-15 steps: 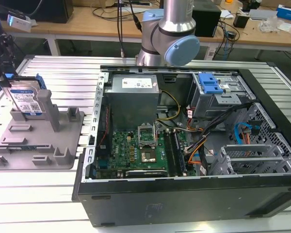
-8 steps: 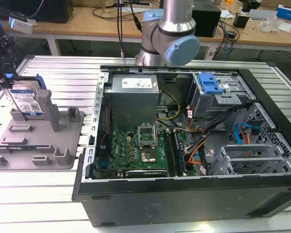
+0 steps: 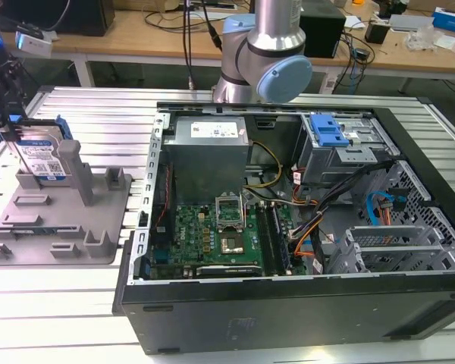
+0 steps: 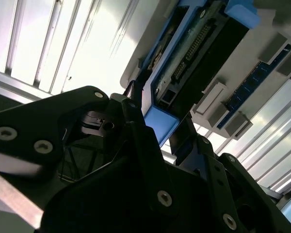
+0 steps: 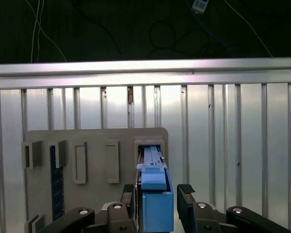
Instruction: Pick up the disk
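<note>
A slatted metal counter [image 3: 83,318] carried everything. An open black computer case [image 3: 288,311] lay across the middle and the exterior view's right, with a green circuit board [image 3: 212,235] and a silver power-supply box [image 3: 208,133] inside it. The silver and pale-blue robot arm [image 3: 277,38] rose behind the case.

On the exterior view's left lay a grey plastic fixture [image 3: 98,220] with upright posts. The disk [image 3: 42,159] stood on edge in it, label outward and blue rails along its sides.

The gripper [image 3: 4,114] hung at the disk's top. In both wrist views the gripper [image 5: 157,190] straddled the disk's blue-railed edge [image 5: 154,194], one of the black fingers [image 5: 186,190] close on each side. Whether they pressed on the disk or stood just clear of it could not be told.
</note>
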`<act>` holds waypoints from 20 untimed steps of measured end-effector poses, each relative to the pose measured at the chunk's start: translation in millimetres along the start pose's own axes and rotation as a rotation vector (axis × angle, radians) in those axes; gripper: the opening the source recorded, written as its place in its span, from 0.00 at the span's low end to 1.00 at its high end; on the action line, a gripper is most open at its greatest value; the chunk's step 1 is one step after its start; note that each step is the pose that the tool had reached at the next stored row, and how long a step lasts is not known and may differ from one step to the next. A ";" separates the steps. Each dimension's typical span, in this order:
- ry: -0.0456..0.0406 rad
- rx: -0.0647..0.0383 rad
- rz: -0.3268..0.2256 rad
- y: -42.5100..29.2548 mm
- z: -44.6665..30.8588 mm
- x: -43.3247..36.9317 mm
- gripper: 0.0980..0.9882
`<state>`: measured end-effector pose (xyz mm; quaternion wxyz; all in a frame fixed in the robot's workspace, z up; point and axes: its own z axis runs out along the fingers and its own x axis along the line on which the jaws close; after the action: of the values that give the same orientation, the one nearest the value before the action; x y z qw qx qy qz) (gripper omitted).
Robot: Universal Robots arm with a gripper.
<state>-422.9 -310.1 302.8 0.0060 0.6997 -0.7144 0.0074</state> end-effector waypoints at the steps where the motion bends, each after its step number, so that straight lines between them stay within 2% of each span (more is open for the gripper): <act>1: 0.0000 0.000 0.000 0.1 0.8 0.0 0.43; 8: 0.0000 0.000 0.000 0.7 4.7 0.5 0.43; 20: 0.0000 0.000 0.000 0.8 6.1 0.8 0.43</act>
<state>-423.8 -311.0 296.7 0.0060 0.6997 -0.7143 0.0074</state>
